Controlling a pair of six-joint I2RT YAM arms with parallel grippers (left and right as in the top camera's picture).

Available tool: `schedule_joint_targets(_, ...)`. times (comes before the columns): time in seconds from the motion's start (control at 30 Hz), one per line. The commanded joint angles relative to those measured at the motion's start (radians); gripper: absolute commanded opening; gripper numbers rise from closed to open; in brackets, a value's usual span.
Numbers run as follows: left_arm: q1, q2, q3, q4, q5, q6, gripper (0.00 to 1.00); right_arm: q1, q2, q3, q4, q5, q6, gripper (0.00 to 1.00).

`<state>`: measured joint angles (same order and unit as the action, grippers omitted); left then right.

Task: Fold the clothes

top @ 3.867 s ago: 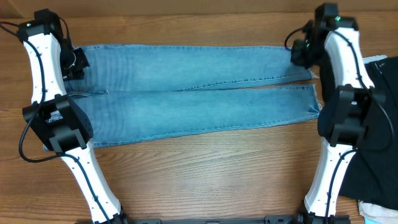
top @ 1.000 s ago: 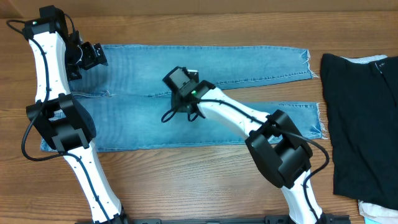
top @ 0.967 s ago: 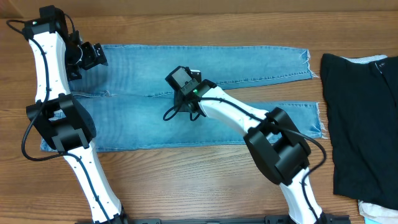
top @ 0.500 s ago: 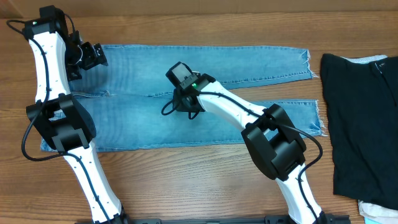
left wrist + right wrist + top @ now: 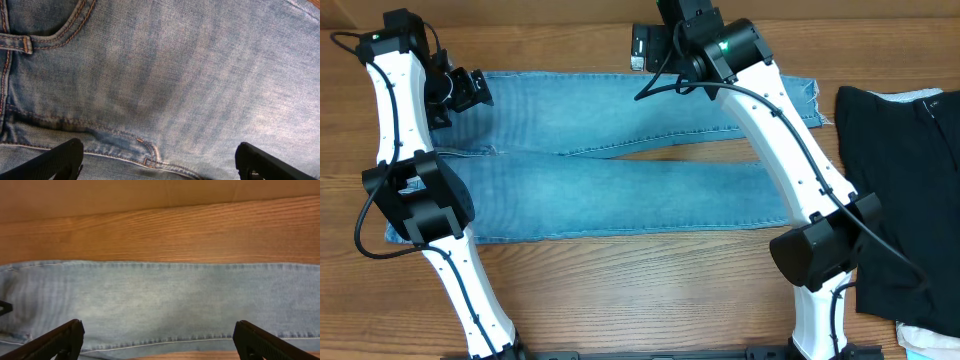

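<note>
The right tool (image 5: 642, 47) is held wide and empty near the top edge of the light blue jeans (image 5: 620, 185), laid flat across the frame's upper middle. The left tool (image 5: 472, 90), equally wide, is at upper left. A shallow pinch could skew the fold.

Light blue denim jeans (image 5: 620, 165) spread flat, legs lengthwise rightward, slightly parted, frayed hems at right

Jeans (image 5: 570, 190): matt light blue denim cloth, fine woven rib, orange stitching; table (image 5: 620, 290): smooth grained wood with a faint sheen; black garment (image 5: 900, 150): matt cloth; arms (image 5: 390, 110): glossy white plastic shells, matt black joints.
</note>
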<state>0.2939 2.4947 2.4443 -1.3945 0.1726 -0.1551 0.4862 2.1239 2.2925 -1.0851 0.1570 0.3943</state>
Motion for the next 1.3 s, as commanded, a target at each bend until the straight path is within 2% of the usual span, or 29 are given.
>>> schedule_joint_targets(0.0,-0.006,-0.041,0.014,0.002,0.008,-0.006,1.0,-0.003,0.003,0.004,0.005,0.007,-0.006,1.0)
schedule_joint_targets(0.5,-0.006,-0.041,0.013,0.001,0.008,-0.006,1.0,-0.003,0.003,0.004,0.01,-0.001,0.005,1.0)
schedule_joint_targets(0.63,-0.006,-0.041,0.013,0.132,0.016,-0.012,1.0,-0.003,0.003,0.004,0.021,-0.071,0.005,1.0)
schedule_joint_targets(0.7,-0.006,-0.046,0.014,-0.003,0.049,0.03,1.0,-0.006,0.002,0.006,-0.048,-0.051,-0.029,1.0)
schedule_joint_targets(0.8,0.0,-0.075,0.014,-0.102,0.08,0.044,1.0,-0.048,-0.007,0.006,-0.143,-0.042,-0.028,1.0)
schedule_joint_targets(0.83,0.0,-0.108,0.014,-0.117,0.048,0.047,1.0,-0.074,-0.016,0.006,-0.188,-0.041,-0.022,1.0)
schedule_joint_targets(0.87,0.0,-0.184,0.014,-0.133,-0.002,0.054,1.0,-0.136,-0.045,0.006,-0.292,-0.042,0.023,0.92)
schedule_joint_targets(0.9,0.0,-0.238,0.014,-0.145,-0.02,0.053,1.0,-0.177,-0.066,0.006,-0.354,-0.042,0.047,0.88)
schedule_joint_targets(1.03,0.001,-0.474,0.014,-0.18,-0.022,0.055,1.0,-0.34,-0.133,0.006,-0.589,-0.042,0.078,0.9)
schedule_joint_targets(1.13,-0.011,-0.606,0.014,-0.275,-0.023,0.058,1.0,-0.447,-0.175,-0.054,-0.609,-0.158,0.047,0.88)
schedule_joint_targets(1.27,-0.018,-0.728,-0.064,-0.295,-0.026,0.045,1.0,-0.562,-0.219,-0.187,-0.609,-0.166,0.07,0.89)
